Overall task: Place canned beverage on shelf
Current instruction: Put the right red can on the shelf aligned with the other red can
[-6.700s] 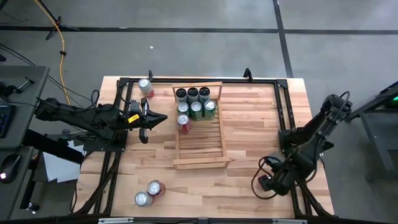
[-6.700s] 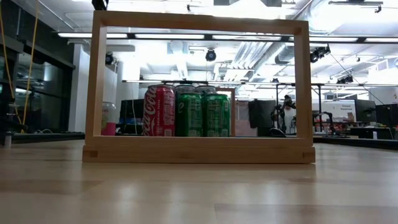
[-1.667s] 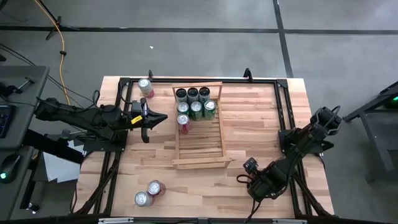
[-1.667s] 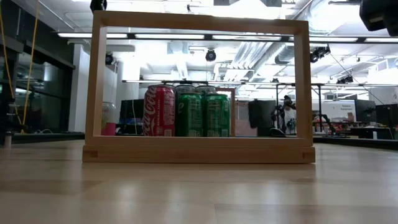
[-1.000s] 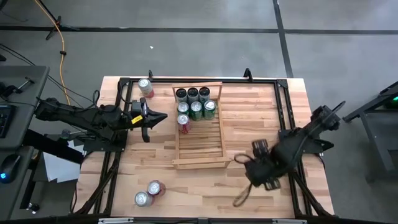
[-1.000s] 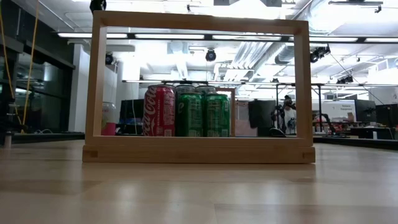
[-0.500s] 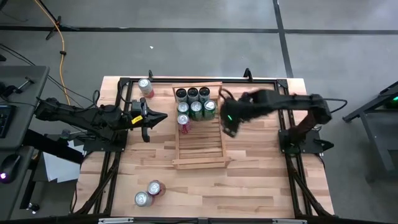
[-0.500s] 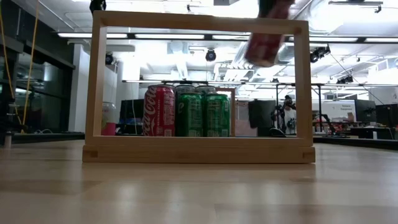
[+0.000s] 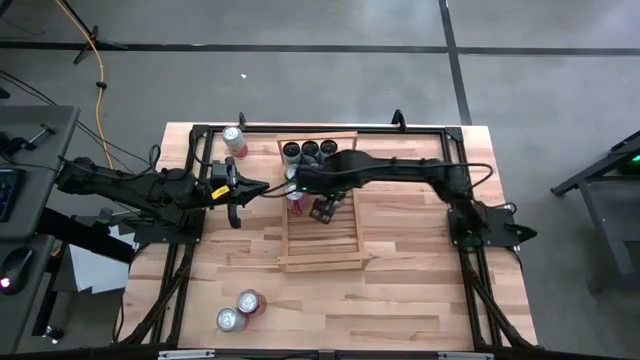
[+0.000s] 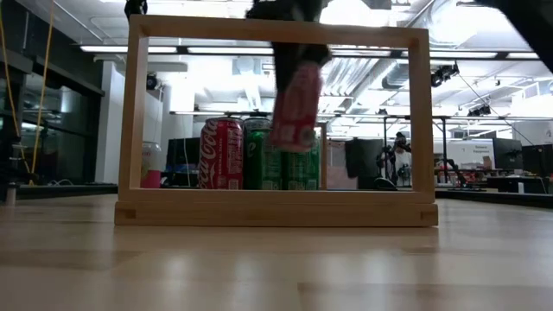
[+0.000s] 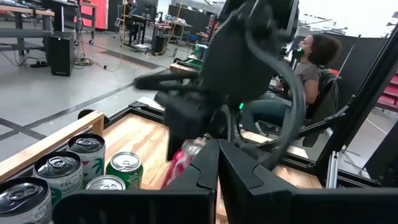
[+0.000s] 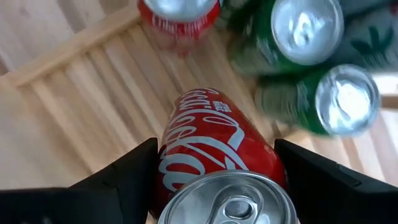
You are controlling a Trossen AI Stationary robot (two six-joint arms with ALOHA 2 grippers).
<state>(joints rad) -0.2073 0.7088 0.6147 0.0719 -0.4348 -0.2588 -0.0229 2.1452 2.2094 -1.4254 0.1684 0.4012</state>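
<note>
My right arm reaches across the table, and its gripper (image 9: pixel 301 186) hangs over the shelf (image 9: pixel 320 238), shut on a red cola can (image 12: pixel 208 140). In the low view this can (image 10: pixel 295 108) hangs blurred and tilted above the cans standing on the shelf. These are a red can (image 10: pixel 222 154), green cans (image 10: pixel 263 160) and dark-topped cans (image 9: pixel 310 149) at the shelf's far end. My left gripper (image 9: pixel 262 189) is shut on nothing and hovers level just left of the shelf. My right gripper pinches the red can by its two opposite side walls (image 12: pixel 171 155), one finger (image 12: pixel 127 171) on each side. The fingers come from above, pointing steeply down along the can. The can's top faces the wrist. It hangs clear above the shelf's slats, slightly tilted.
A loose can (image 9: pixel 233 140) stands at the table's far left. Two more cans (image 9: pixel 240 310) stand near the front left corner. Black frame rails (image 9: pixel 455 190) run along the table's sides. A person (image 11: pixel 308 62) sits beyond the table.
My right gripper has swung from the table's near right corner toward the far edge and then left, carrying the red can. It now hangs over the shelf near the standing cans. The wrist has rolled on the way. The left arm has kept still.
</note>
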